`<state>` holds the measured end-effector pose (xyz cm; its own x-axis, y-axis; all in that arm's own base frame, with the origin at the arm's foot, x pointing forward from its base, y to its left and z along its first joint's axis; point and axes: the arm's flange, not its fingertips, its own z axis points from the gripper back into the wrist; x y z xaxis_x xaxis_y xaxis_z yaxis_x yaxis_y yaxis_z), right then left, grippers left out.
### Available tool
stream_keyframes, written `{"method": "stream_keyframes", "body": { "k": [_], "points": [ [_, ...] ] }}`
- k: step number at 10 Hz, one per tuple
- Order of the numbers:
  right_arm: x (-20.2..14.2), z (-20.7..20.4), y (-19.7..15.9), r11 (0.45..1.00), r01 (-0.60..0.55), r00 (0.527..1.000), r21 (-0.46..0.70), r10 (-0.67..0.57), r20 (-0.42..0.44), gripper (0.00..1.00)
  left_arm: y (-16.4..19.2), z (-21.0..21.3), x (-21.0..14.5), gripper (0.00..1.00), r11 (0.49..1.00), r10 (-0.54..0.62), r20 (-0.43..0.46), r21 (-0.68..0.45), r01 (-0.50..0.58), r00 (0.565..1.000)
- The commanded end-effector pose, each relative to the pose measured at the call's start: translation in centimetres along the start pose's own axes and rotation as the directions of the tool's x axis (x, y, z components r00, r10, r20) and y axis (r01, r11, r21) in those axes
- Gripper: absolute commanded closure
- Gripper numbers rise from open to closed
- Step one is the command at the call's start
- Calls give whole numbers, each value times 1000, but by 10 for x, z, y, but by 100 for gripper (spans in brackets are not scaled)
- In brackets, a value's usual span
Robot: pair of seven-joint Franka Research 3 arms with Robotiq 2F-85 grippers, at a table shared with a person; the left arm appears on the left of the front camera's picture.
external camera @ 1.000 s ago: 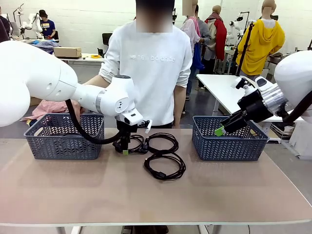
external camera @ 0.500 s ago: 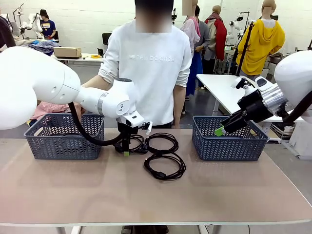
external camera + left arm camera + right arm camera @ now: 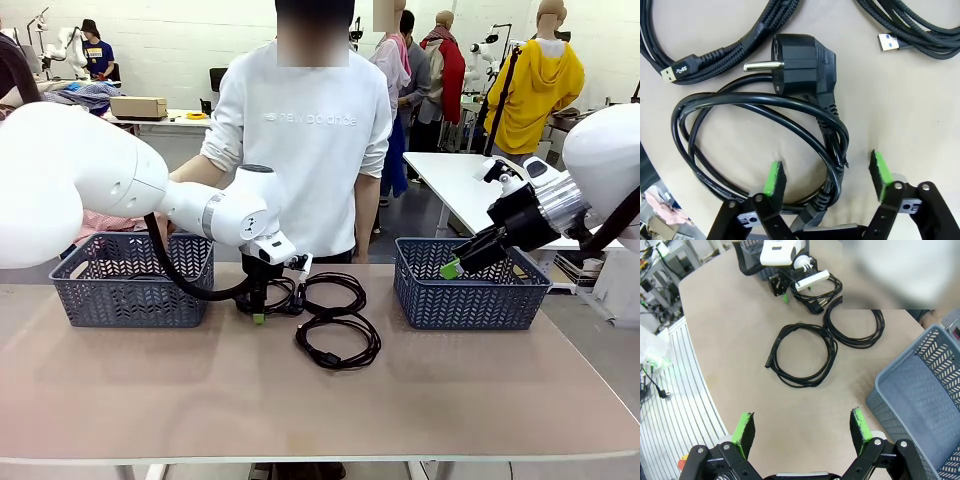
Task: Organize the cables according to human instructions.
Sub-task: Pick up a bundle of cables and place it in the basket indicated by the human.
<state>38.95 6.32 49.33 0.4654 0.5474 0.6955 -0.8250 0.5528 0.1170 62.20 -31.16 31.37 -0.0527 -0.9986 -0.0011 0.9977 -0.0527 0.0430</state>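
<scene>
Three coiled black cables lie mid-table in front of the person: one at the far side [image 3: 335,292], one nearer [image 3: 338,342], and one at the left [image 3: 283,297]. My left gripper [image 3: 258,312] points down onto the left one. The left wrist view shows this power cord [image 3: 740,100] with its round plug [image 3: 800,60]. My left gripper [image 3: 827,175] stands open astride the coil's strands, and the green pads [image 3: 774,177] are apart from them. My right gripper [image 3: 450,268] hovers open above the table on the near side of the right basket, with nothing between its fingers [image 3: 802,430].
A grey basket [image 3: 130,280] stands at the table's left and another [image 3: 470,290] at the right. The person [image 3: 310,130] stands at the far edge. Braided USB cables [image 3: 765,30] lie just beyond the plug. The near half of the table is bare.
My left gripper has sunk slightly lower onto the left coil. The right arm and the cables have not moved.
</scene>
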Motion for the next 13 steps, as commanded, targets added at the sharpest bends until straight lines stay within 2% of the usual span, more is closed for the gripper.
{"method": "stream_keyframes", "body": {
  "k": [1, 2, 3, 4, 5, 6, 7, 8, 9, 10, 13],
  "points": [
    [1, -1, -3, 1000, -19, 999, 12, 19, 25, 0, 5, 4, 2, 38, 1000, 9, -19, 0, -9, 1000],
    [1, -1, -3, 1000, -19, 999, 12, 19, 25, 0, 4, 4, 2, 24, 1000, 8, -11, -2, -8, 1000],
    [1, -1, -3, 1000, -19, 999, 12, 19, 25, 0, 4, 5, 2, 56, 1000, 9, -7, -2, -9, 1000],
    [1, -1, -3, 1000, -19, 999, 12, 19, 25, 0, 4, 6, 2, 43, 1000, 8, -3, -7, -8, 1000],
    [1, -1, -3, 1000, -19, 999, 12, 19, 25, 0, 4, 7, 2, 75, 1000, 5, -2, -9, -5, 1000],
    [1, -1, -3, 1000, -19, 999, 12, 19, 25, 0, 4, 7, 2, 61, 1000, 3, 0, -14, -3, 1000],
    [1, -1, -3, 1000, -19, 999, 12, 19, 25, 0, 4, 7, 2, 93, 1000, 2, -1, -15, -2, 1000],
    [1, -1, -3, 1000, -19, 999, 12, 19, 25, 0, 4, 8, 1, 80, 1000, 3, 3, -18, -3, 1000],
    [1, -1, -3, 1000, -19, 999, 12, 19, 25, 0, 3, 11, 1, 100, 1000, -1, 5, -19, 1, 1000],
    [1, -1, -3, 1000, -19, 999, 12, 19, 25, 0, 1, 15, 0, 98, 1000, -6, 4, -20, 6, 1000],
    [1, -1, -3, 1000, -19, 999, 12, 19, 25, 0, -6, 45, -5, 100, 1000, -2, 15, 3, 2, 1000]
  ]
}}
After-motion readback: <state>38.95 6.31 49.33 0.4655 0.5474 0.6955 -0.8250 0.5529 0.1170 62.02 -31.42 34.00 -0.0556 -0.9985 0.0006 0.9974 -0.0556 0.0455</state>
